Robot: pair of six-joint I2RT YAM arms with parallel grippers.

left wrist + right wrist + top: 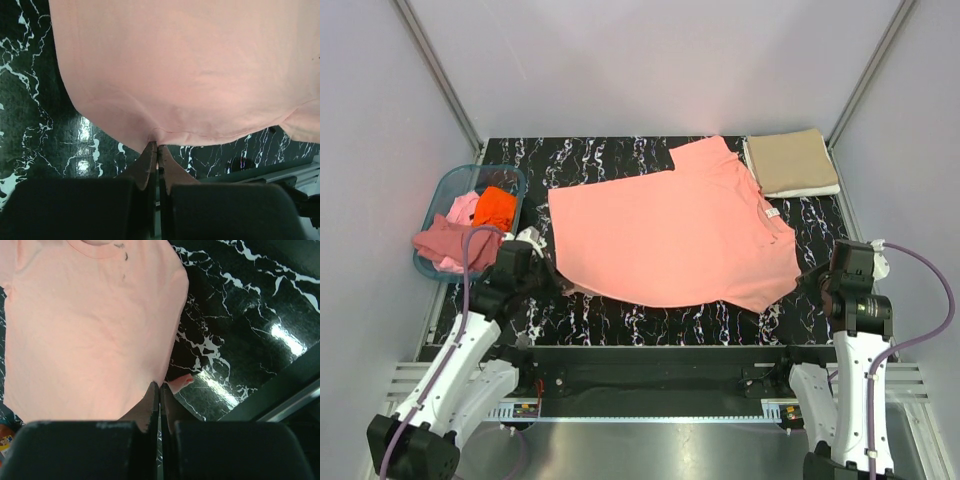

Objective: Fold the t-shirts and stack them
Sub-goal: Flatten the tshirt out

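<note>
Top external: left pincer [552,275] grips the salmon-pink t-shirt [670,235] at 8 o'clock, right pincer [806,274] at 4 o'clock; first fold likely means lifting both toward 12 o'clock.

A black, white-veined table [610,160] carries a salmon tee [670,230] across its middle with its near edge lifted by both grippers, a folded tan tee [790,162] in the far right corner, and a teal basket [442,190] at the left edge.

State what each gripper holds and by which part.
Both are shut on the salmon-pink t-shirt: the left gripper pinches its bottom hem, the right gripper its near sleeve edge.
</note>
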